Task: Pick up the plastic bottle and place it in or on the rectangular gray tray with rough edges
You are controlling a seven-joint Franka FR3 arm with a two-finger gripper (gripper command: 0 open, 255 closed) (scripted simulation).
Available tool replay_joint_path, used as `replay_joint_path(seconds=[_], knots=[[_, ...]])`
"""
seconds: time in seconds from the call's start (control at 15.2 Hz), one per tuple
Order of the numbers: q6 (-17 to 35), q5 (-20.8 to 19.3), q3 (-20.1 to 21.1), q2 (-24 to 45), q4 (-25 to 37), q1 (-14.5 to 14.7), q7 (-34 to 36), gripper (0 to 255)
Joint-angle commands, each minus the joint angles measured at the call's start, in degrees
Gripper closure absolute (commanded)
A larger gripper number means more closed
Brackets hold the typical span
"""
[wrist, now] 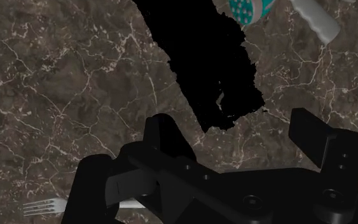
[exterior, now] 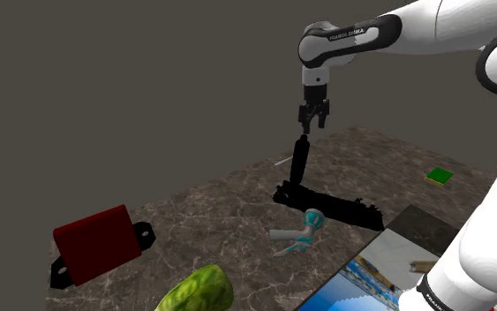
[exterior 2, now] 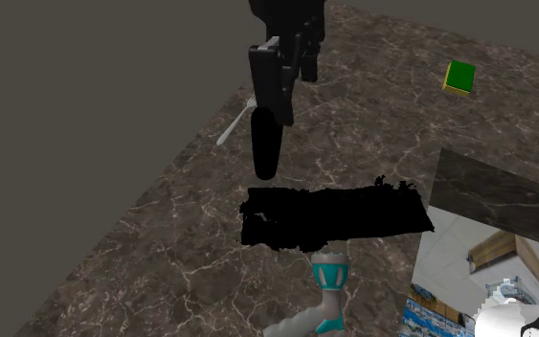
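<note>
The white arm [exterior: 432, 26] reaches across from the stand and bends down at the wrist, so the black gripper [exterior: 313, 126] points straight down over the marbled tabletop [exterior: 237, 212]. White lettering on the dark band of the last link seems to read FRANKA EMIKA. In the wrist view the two fingers [wrist: 161, 137] stand well apart with nothing clasped between them.

The bottle [exterior: 300, 159], drawn plain black, is directly under the fingertips, its top just beneath them and its body leaning a little. Its lower end comes down at one end of the black, ragged-edged tray [exterior: 326, 205], which stretches away below the gripper; I cannot tell whether the two touch.

Beyond the tray's far side from the gripper lies a teal-and-grey object [exterior: 304, 231]. A pale fork [exterior 2: 234, 124] lies on the tabletop behind the gripper.
</note>
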Motion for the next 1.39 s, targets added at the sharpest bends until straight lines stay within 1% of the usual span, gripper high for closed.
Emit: replay_joint_path(seconds=[0.0, 0.26, 0.46, 0.53, 0.99, 1.32], knots=[[-0.5, 0.8, -0.3, 5.2, 4.2, -0.4, -0.9, 0], [-3.2, 2.3, -0.7, 16.2, 14.9, -2.0, -2.8, 0], [-6.3, 3.3, -0.6, 25.2, 24.8, -3.4, -3.9, 0], [-6.4, 3.3, -0.6, 25.3, 24.9, -3.5, -3.9, 0], [0.3, 3.2, -0.6, 23.4, 16.4, -3.0, -3.9, 0], [0.3, 3.2, -0.6, 23.4, 16.4, -3.0, -3.9, 0]])
